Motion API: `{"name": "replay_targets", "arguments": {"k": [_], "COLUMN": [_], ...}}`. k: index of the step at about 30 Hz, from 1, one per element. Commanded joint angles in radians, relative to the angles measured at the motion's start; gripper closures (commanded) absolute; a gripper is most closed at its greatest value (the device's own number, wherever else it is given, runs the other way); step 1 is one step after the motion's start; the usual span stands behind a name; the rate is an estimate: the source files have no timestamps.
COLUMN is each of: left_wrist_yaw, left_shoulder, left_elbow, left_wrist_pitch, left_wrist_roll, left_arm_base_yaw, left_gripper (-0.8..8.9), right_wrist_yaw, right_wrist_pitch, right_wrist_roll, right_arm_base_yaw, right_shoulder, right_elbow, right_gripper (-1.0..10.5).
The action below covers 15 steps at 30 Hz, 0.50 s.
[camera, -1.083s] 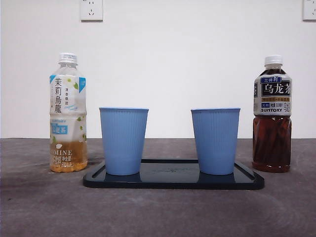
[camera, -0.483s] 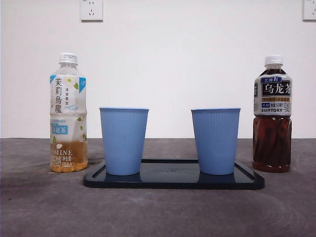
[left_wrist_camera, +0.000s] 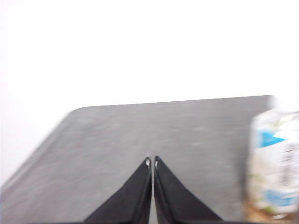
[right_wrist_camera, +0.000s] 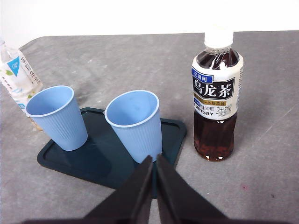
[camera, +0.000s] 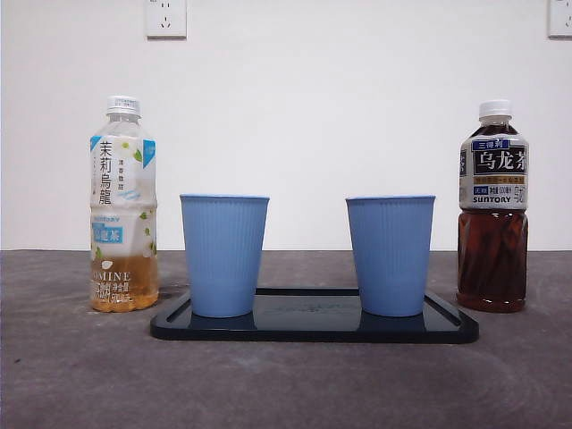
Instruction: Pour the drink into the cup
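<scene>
Jasmine bottle [camera: 123, 205] label has not turned.

Two blue cups [camera: 224, 255] [camera: 391, 254], two capped bottles [camera: 123, 206] [camera: 492, 207], one dark tray [camera: 313, 329], two wall sockets [camera: 165, 17] [camera: 560, 17]

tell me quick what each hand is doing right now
Left hand: closed, holding nothing.
Right hand: closed, holding nothing.

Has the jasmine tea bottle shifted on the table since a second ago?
No. The jasmine tea bottle stands where it did, left of the tray, same gap to the left cup.
</scene>
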Motion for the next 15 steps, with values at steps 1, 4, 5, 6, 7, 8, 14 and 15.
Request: {"name": "replay_targets", "arguments": {"k": [1,4,5,6,7,8,14,15], "left_wrist_yaw": [-0.005,-0.005,-0.005,-0.005,-0.005,-0.005,-0.005,-0.005], "left_shoulder": [-0.058,-0.111,-0.124,-0.138,-0.147,-0.157,-0.191,-0.196], "left_elbow": [-0.072,-0.143,-0.159,-0.179,-0.193,-0.209,-0.280,-0.291], "left_wrist_pitch": [0.010,0.006,0.000,-0.005,-0.005,-0.005,-0.006,-0.006], "left_wrist_roll": [0.032,0.032,0.032,0.032,0.032,0.032,0.032,0.032], "left_arm_base_yaw": [0.042,0.069,0.074,0.077,0.080,0.082,0.083,0.083], "left_gripper": [8.06,8.06,8.06,8.06,8.06,8.06,8.06,8.06], "right_wrist_yaw": [0.000,0.000,0.000,0.000,0.000,0.000,0.000,0.000], "right_wrist_pitch": [0.010,0.010,0.010,0.010,0.010,0.010,0.010,0.010], "right_wrist_roll": [0.011,0.011,0.010,0.011,0.010,0.011,0.011,0.011], "right_arm_base_yaw": [0.006,0.006,0.006,0.006,0.006,0.006,0.006,0.006], "right_shoulder": [0.002,0.002,0.002,0.002,0.002,0.002,0.002,0.002], "right_elbow": [0.014,0.014,0.014,0.014,0.014,0.014,0.014,0.014], "right_gripper": [9.4,9.4,9.4,9.4,9.4,9.4,9.4,9.4]}}
